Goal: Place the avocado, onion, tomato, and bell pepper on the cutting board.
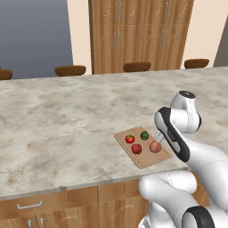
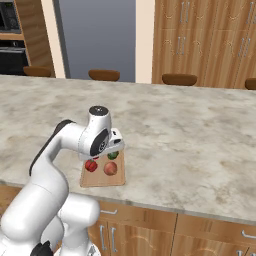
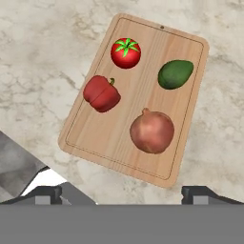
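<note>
The cutting board (image 3: 141, 90) lies on the marble counter with all four vegetables resting on it. The tomato (image 3: 126, 52) and the dark green avocado (image 3: 176, 74) lie at one end. At the other end are the red bell pepper (image 3: 101, 93) and the pinkish-tan onion (image 3: 152, 131). From the left base view I see the same board (image 1: 144, 161) near the counter's front edge, with the onion (image 1: 155, 146) and avocado (image 1: 144, 135) closest to the arm. My gripper (image 3: 126, 194) hovers above the board, open, its fingertips wide apart and holding nothing.
The counter (image 1: 67, 116) stretches wide to the left and behind the board. Bar stools (image 1: 70, 70) line its far side, with tall wooden cabinets (image 1: 140, 31) beyond. My own arm (image 2: 75, 140) hides part of the board in the right base view.
</note>
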Available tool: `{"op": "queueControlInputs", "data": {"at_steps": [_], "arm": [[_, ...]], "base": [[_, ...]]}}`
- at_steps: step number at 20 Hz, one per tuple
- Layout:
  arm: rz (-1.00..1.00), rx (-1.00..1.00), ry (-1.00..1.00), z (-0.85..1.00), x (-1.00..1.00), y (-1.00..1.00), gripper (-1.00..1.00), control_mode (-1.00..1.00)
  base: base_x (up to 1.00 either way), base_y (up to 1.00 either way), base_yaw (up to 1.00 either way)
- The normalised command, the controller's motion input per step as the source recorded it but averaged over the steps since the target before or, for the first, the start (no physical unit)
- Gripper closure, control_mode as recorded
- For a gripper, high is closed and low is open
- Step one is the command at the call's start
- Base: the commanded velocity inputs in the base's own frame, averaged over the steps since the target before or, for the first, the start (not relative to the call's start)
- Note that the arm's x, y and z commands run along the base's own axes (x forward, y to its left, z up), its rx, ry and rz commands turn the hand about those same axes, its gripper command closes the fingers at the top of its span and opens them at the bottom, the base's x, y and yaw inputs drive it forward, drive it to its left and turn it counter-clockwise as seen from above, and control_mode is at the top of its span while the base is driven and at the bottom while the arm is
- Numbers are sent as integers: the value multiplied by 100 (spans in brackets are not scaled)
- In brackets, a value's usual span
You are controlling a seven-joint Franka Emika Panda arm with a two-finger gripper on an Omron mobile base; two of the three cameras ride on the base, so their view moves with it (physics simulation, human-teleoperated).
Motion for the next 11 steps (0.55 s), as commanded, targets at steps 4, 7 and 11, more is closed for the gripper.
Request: {"op": "queueControlInputs", "data": {"at_steps": [4, 7, 11], "arm": [[0, 0, 0, 0, 0, 0, -100, -100], [0, 0, 0, 0, 0, 0, -100, -100], [0, 0, 0, 0, 0, 0, -100, -100]], "base": [[0, 0, 0], [0, 0, 0], [0, 0, 0]]}}
